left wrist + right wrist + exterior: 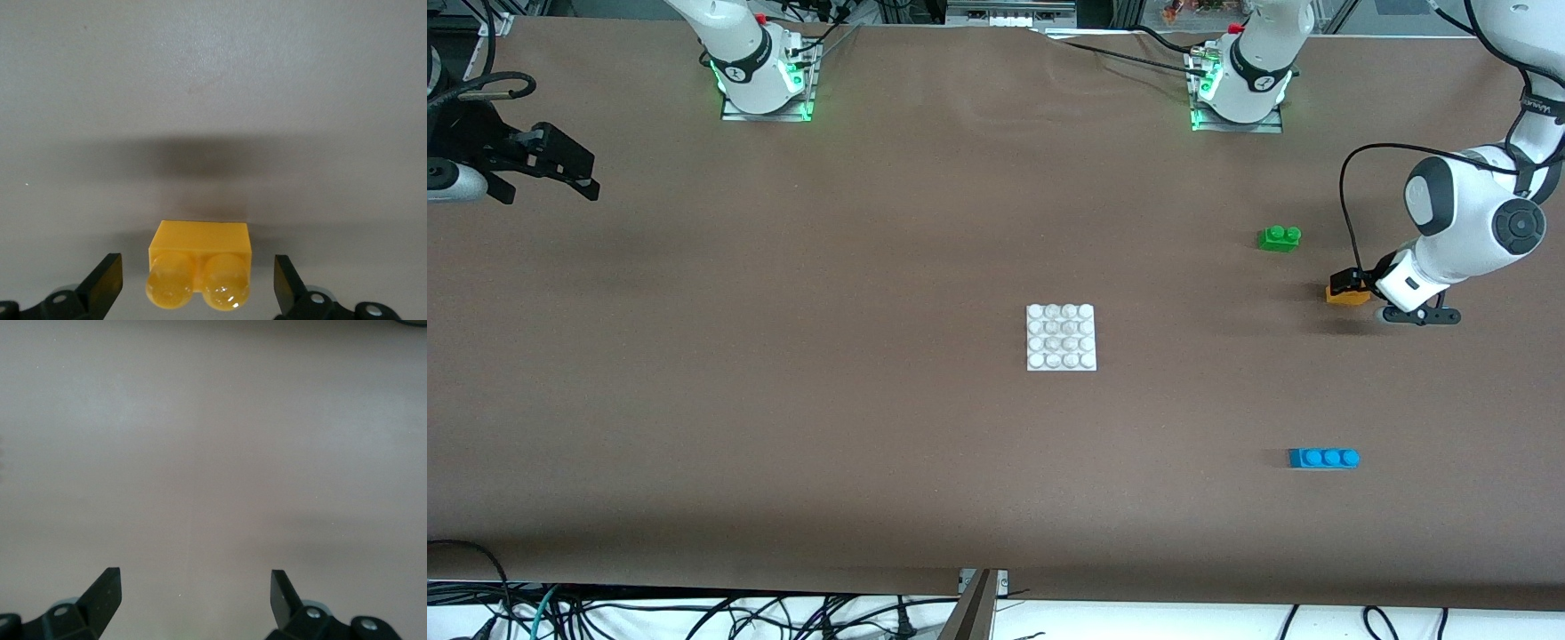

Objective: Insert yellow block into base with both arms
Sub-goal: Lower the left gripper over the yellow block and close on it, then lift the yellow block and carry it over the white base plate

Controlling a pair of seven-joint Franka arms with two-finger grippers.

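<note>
The yellow block (199,265) is small, orange-yellow, two-studded, between the left gripper (199,283)'s spread fingers (107,279), untouched. One white base (1061,337), one green brick (1279,237), one blue brick (1323,458). The right gripper (197,600) waits over the bench (783,356), fingers spread.

In the front view the left gripper (1352,286) covers part of the yellow block (1347,298), hiding its studs. The right gripper (560,173) sits at the picture's edge, its arm cut off. Both wrist views cut off their own grippers' fingers (103,280) at the frame edge.
</note>
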